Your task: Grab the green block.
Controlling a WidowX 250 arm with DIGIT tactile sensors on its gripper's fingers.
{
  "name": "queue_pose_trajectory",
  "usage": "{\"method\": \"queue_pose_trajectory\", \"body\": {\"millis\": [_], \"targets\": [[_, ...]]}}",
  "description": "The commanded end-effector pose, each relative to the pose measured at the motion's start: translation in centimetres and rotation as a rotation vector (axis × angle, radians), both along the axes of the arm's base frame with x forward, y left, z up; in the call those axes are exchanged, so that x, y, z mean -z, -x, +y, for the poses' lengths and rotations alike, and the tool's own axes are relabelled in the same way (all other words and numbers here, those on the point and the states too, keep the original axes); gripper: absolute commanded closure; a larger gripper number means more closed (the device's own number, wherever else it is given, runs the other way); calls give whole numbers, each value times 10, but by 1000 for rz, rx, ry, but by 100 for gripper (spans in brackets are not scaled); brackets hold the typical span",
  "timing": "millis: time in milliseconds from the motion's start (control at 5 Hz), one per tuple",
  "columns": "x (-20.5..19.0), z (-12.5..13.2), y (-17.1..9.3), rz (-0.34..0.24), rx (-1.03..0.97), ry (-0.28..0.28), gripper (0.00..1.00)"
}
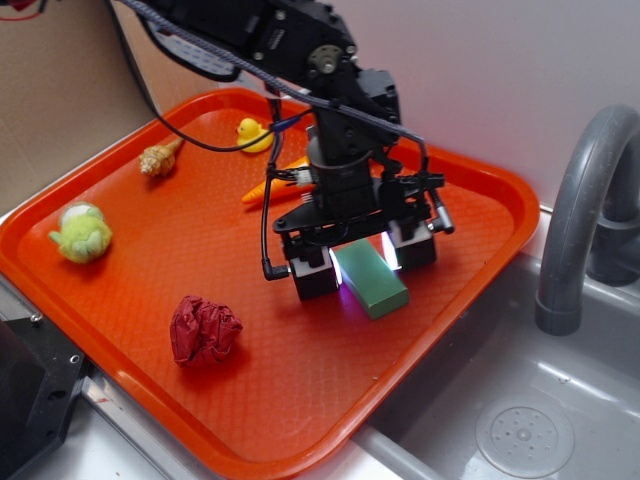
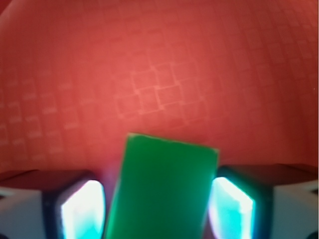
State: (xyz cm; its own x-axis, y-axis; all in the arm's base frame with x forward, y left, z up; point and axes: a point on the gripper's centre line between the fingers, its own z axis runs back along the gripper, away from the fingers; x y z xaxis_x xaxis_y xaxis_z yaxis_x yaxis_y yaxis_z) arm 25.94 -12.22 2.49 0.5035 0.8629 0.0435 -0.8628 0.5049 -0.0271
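Half the green block (image 1: 372, 281) hidden between hand (image 1: 360, 262) fingers, contact unclear

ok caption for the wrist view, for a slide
Gripper straddling the green block on the orange tray, a narrow gap left on each side.

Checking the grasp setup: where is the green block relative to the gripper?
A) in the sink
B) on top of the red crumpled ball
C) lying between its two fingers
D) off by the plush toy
C: the green block lies on the orange tray between the fingers of the gripper, one on each side in the wrist view.
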Motion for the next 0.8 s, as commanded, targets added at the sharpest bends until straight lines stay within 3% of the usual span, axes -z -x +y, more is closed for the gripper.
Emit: {"method": "queue_pose_trajectory", "body": {"millis": [0,200,600], "targets": [[-80,18,-14,-41,477,-126,100],[-125,14,-23,-25,719,-216,100],[-187,57,-21,8,1011,-241,100]]}}
